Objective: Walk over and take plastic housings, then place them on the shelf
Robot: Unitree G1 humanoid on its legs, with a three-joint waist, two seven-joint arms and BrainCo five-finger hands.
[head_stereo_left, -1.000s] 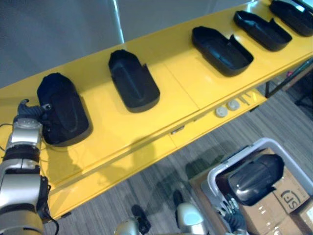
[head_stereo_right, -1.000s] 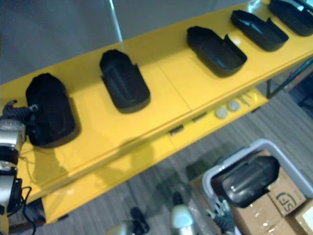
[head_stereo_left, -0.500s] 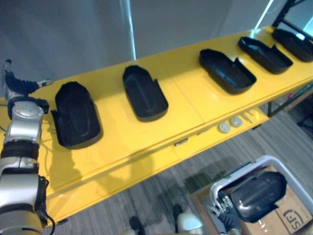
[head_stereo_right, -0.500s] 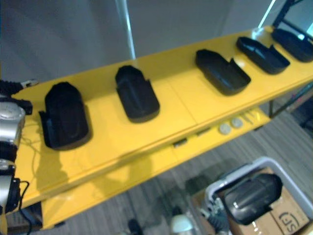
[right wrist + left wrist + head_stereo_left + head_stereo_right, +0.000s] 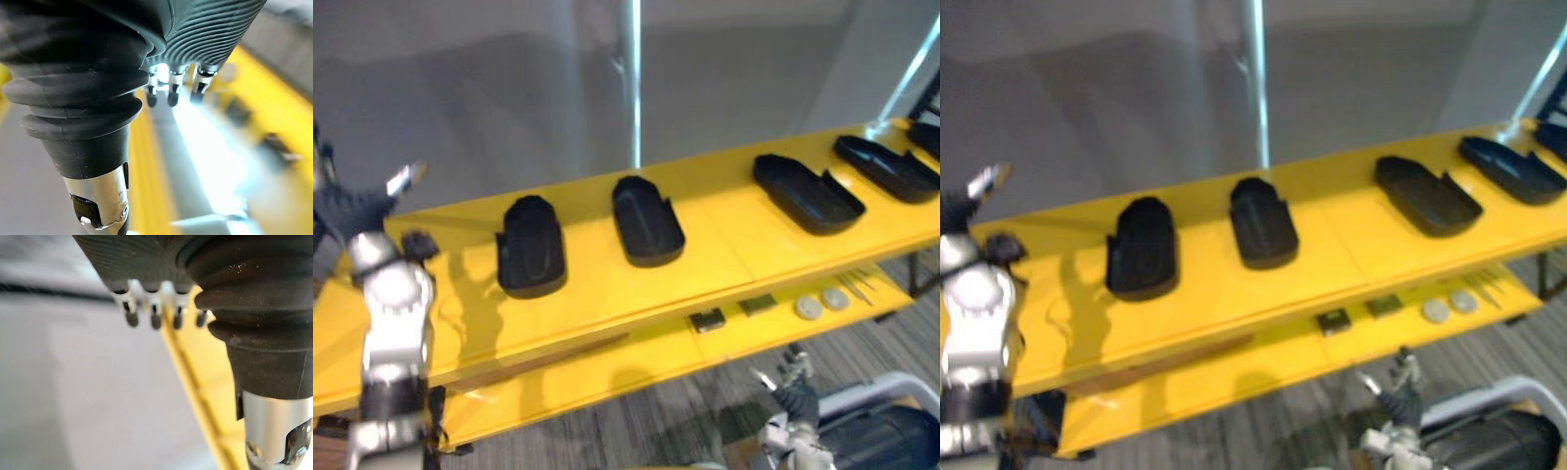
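Observation:
Several black plastic housings lie in a row on the yellow shelf [image 5: 597,294]: the leftmost housing [image 5: 530,245], a second housing [image 5: 646,217], a third housing [image 5: 806,192] and a fourth housing [image 5: 886,166] far right. My left hand [image 5: 352,206] is raised off the shelf's left end, fingers spread, open and empty, well apart from the leftmost housing. My right hand [image 5: 794,394] shows low at the front, fingers loosely straight and holding nothing, beside another black housing [image 5: 891,441] lying in a grey bin [image 5: 901,384].
A lower yellow ledge [image 5: 636,362] runs along the shelf's front with two round discs [image 5: 820,305] and small dark blocks [image 5: 708,319] on it. A grey wall with a pale upright post [image 5: 631,78] stands behind. Grey carpet lies below.
The camera has tilted up and shifted. My left hand has lifted away from the leftmost housing to the left. My right hand has come up beside the bin.

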